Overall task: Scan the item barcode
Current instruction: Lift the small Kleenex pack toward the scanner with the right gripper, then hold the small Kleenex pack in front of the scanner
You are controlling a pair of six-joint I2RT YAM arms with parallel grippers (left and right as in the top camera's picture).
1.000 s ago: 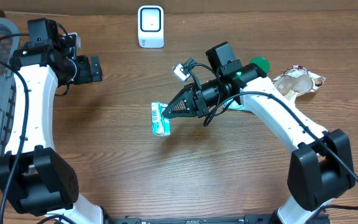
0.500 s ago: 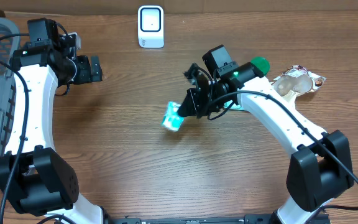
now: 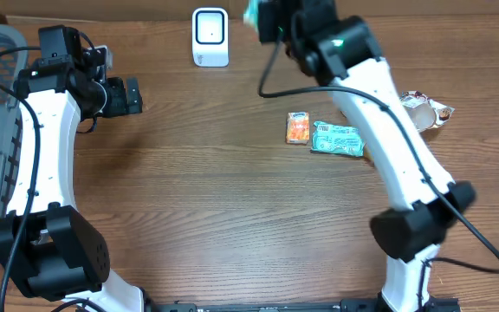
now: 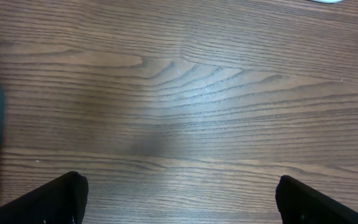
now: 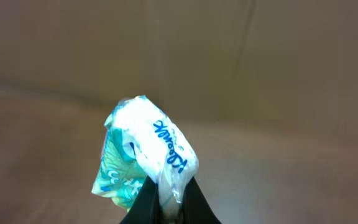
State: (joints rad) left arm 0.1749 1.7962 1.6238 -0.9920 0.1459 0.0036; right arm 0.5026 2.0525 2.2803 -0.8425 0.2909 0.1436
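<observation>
The right gripper [image 5: 166, 198] is cut off at the bottom of its own view, pinched tight on the packet [image 5: 143, 155]. A second ago the packet hung low over the middle of the table [image 3: 232, 225] — now it is up at the far edge, just right of the scanner [image 3: 210, 36]. Its blue writing is too crumpled to read. The left gripper [image 3: 130, 95] is spread wide — holding nothing.
</observation>
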